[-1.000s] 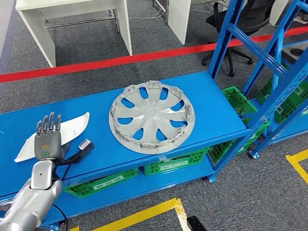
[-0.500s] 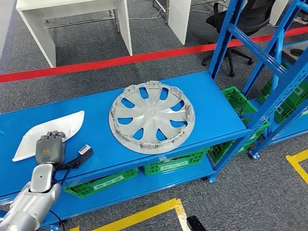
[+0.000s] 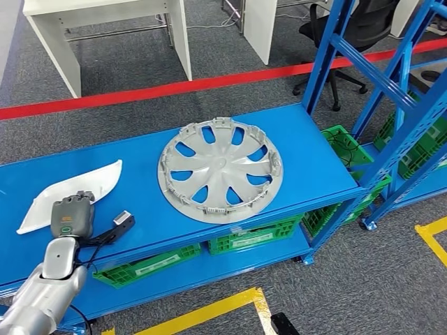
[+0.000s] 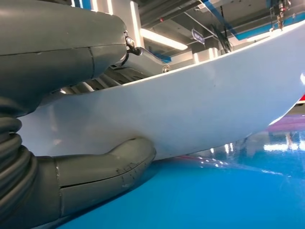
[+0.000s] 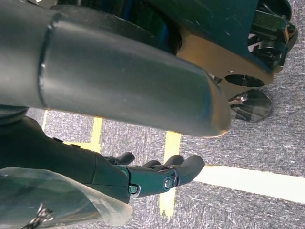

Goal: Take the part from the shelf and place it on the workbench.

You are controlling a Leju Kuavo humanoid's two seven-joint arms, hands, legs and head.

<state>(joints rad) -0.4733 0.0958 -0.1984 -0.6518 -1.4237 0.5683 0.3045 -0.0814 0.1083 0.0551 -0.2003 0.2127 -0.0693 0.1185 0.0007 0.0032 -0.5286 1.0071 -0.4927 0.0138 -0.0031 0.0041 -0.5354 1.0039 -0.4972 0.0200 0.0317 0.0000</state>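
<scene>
A long curved white part (image 3: 100, 178) lies at the left end of the blue shelf deck (image 3: 316, 160). My left hand (image 3: 71, 216) is on the part's near edge with its fingers curled down over it. In the left wrist view the thumb (image 4: 104, 167) lies under the white part (image 4: 201, 105) and the darker fingers (image 4: 107, 52) press on its other side, so the part is gripped just above the blue surface. My right hand (image 5: 158, 176) hangs over the grey floor, fingers loosely extended and holding nothing.
A large silver hubcap (image 3: 220, 169) lies in the middle of the deck. Green crates (image 3: 248, 237) sit on the lower level. Blue rack uprights (image 3: 400, 77) rise at the right. White tables (image 3: 105, 28) and an office chair (image 3: 348, 35) stand beyond a red floor line (image 3: 158, 89).
The left hand's fingers, spread above the white part a second ago, have curled down and closed on it. The part has shifted slightly to the left.
</scene>
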